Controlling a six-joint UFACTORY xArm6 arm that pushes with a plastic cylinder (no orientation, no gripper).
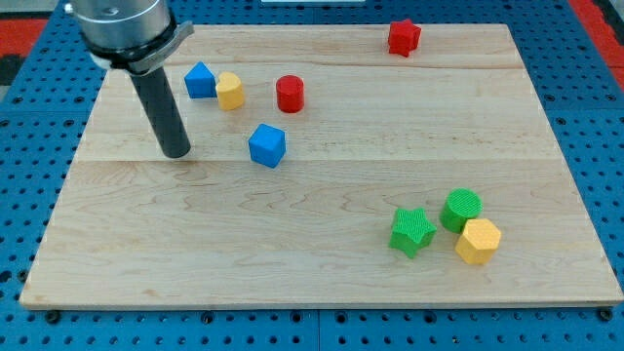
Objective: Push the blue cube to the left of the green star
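Observation:
The blue cube (266, 145) sits on the wooden board left of centre. The green star (412, 232) lies at the lower right, far from the cube. My tip (176, 153) rests on the board to the left of the blue cube, with a gap between them. The rod rises from it toward the view's top left.
A second blue block (201, 80) touches a yellow block (230, 92) at the upper left, with a red cylinder (290, 94) to their right. A red star (403, 37) is at the top. A green cylinder (461, 209) and a yellow hexagon (478, 241) crowd the green star's right side.

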